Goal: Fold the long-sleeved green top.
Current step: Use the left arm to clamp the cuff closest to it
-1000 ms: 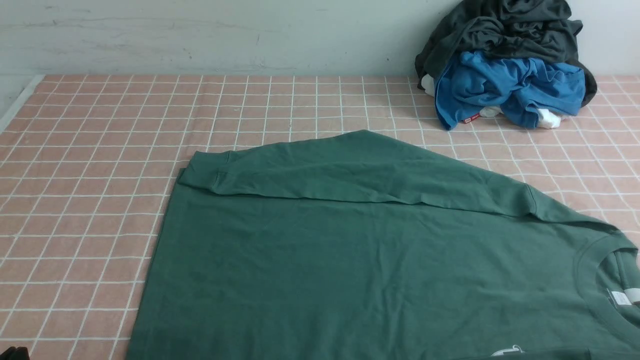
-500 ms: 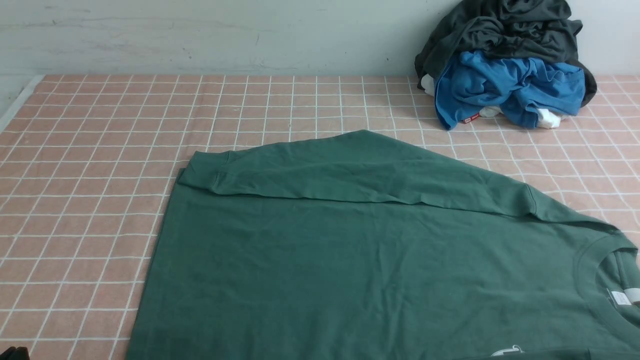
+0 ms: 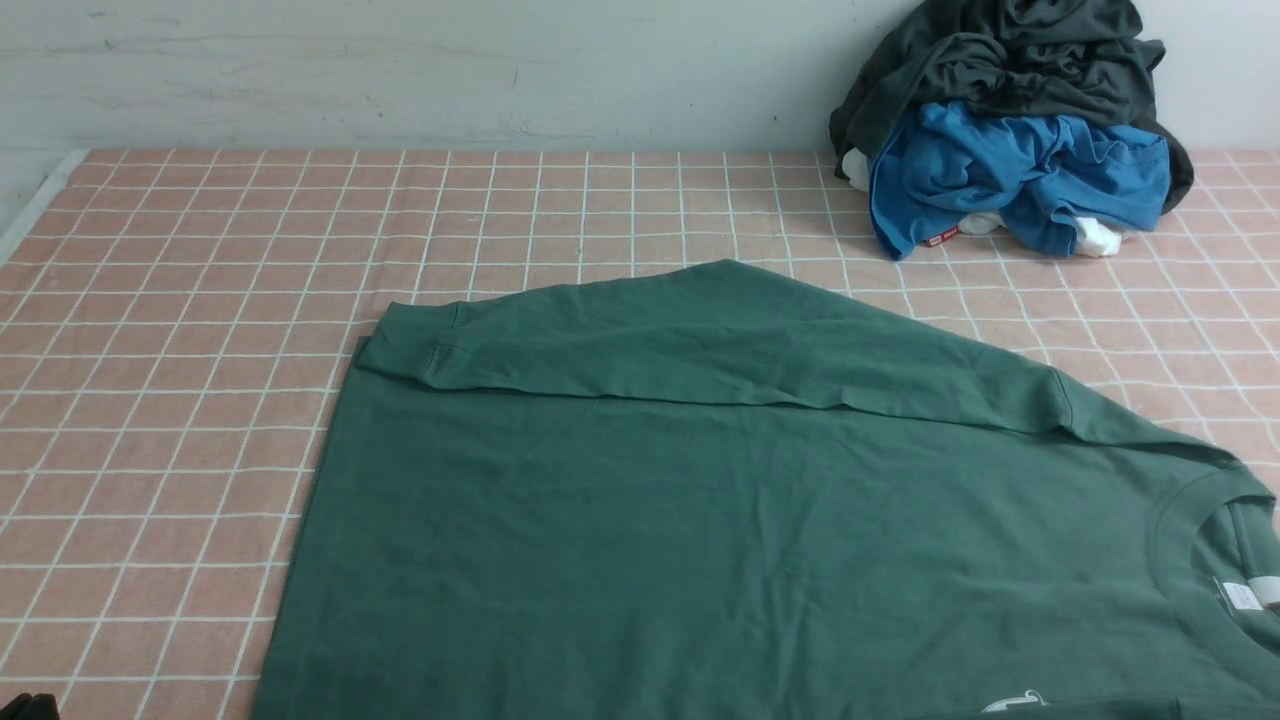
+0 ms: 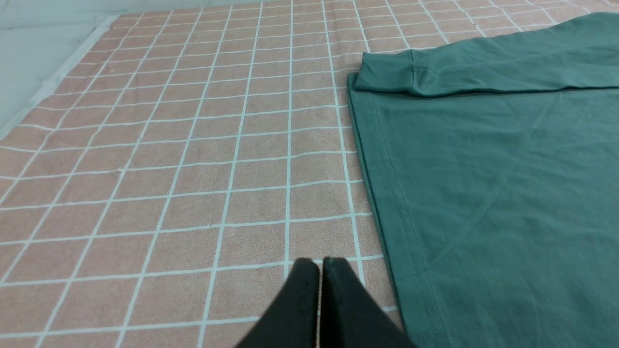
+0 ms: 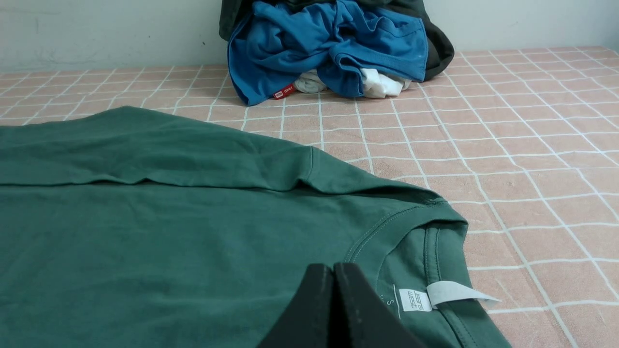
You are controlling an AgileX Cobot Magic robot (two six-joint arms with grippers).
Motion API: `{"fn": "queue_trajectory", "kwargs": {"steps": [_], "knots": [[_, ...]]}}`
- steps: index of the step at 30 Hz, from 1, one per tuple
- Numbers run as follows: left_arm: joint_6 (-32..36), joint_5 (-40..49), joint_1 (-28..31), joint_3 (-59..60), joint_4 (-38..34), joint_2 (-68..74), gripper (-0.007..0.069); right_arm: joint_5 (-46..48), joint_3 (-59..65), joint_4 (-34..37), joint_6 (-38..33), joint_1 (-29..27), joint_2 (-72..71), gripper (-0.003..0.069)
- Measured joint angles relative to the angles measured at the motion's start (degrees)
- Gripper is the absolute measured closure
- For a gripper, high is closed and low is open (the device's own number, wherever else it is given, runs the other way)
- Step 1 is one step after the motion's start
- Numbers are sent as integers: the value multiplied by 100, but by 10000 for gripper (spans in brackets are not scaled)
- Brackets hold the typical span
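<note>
Both closed, empty: left gripper [image 4: 319, 265] is just beside the hem of the green long-sleeved top [image 4: 483, 193] on the tabletop [image 4: 193, 145], right gripper [image 5: 333, 269] by its collar. Likely soft, limp cotton; pinch hem corners.

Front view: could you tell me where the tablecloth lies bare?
Bare: the pink checked cloth left of the dark green cotton top, and the far band between its folded sleeve and the wall. Crowded: far right, heaped blue garment and charcoal garment.
</note>
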Motion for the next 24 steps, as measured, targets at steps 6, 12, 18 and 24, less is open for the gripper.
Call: {"fn": "queue_trajectory", "kwargs": {"steps": [6, 12, 18, 24], "knots": [[0, 0, 0, 0, 0, 0, 627, 0, 0, 0, 0, 0, 0, 673], [0, 0, 0, 0, 0, 0, 627, 0, 0, 0, 0, 0, 0, 673], [0, 0, 0, 0, 0, 0, 627, 0, 0, 61, 0, 0, 0, 673], [0, 0, 0, 0, 0, 0, 627, 0, 0, 62, -6, 0, 0, 673]]}}
